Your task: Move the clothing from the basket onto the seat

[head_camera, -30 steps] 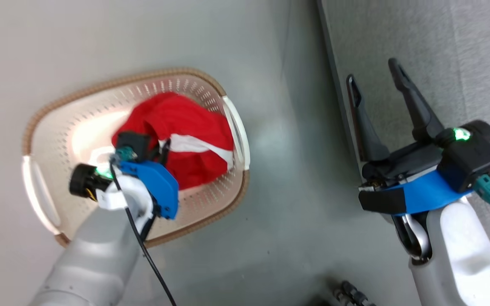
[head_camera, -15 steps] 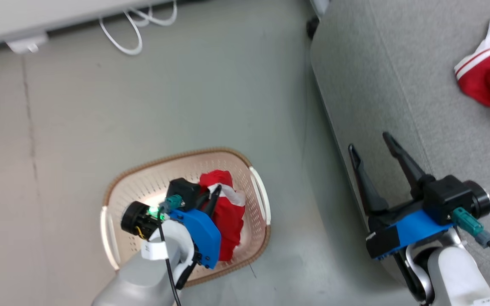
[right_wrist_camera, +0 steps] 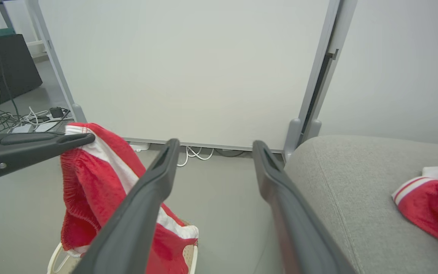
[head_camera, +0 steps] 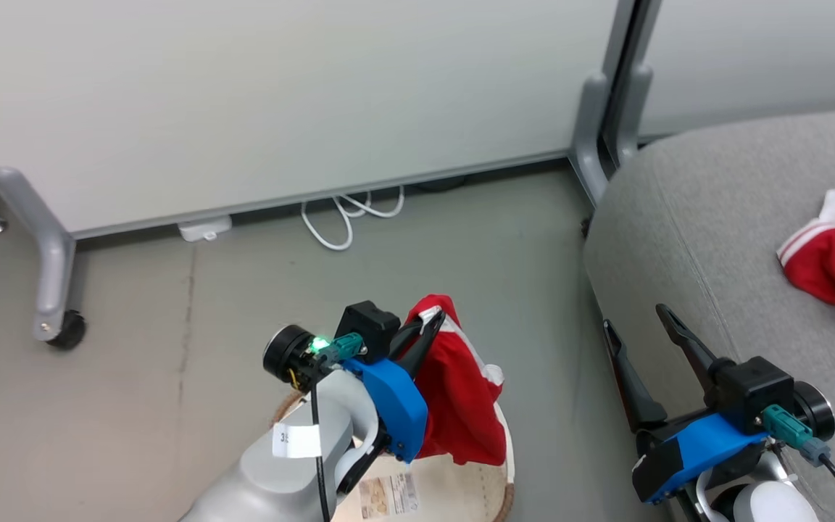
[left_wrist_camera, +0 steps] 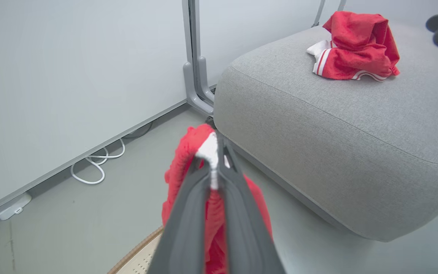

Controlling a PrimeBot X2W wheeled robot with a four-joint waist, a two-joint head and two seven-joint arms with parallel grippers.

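While my left gripper (head_camera: pixel 428 326) hangs above the basket (head_camera: pixel 461 494), it clamps one red garment (head_camera: pixel 461 406).
Head view: my right gripper (head_camera: pixel 636 319) gapes, empty, by the seat (head_camera: pixel 715 217). Left wrist view: the other garment (left_wrist_camera: pixel 356 49) lies on the seat. Right wrist view: the clamped red garment dangles over the basket.

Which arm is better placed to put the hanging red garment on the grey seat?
Left. The left gripper is shut on the red garment above the basket and can probably carry it to the seat. The right gripper is open, holding nothing, beside the seat.
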